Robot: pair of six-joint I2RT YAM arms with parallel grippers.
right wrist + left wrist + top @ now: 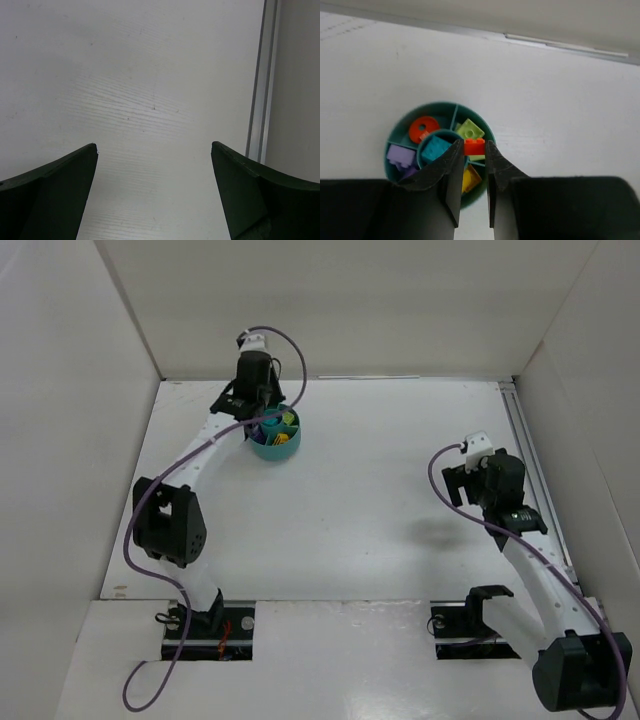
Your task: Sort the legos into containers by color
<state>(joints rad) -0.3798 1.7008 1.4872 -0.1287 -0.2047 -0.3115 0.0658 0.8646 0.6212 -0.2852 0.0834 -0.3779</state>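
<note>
Left fingers clamp the orange brick at their tips, above the bowl. It looks light, rigid and slick, so pinching its flat sides suits. Right fingers stand wide apart, holding nothing.

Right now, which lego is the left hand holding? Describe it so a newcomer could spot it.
Find the round teal plastic bowl at the white table's far left, under the left hand. Pinched between its dark fingertips is a small orange-red rectangular plastic brick. Unlike the flat orange ring lying in a wedge compartment, it is blocky and gripped.
</note>
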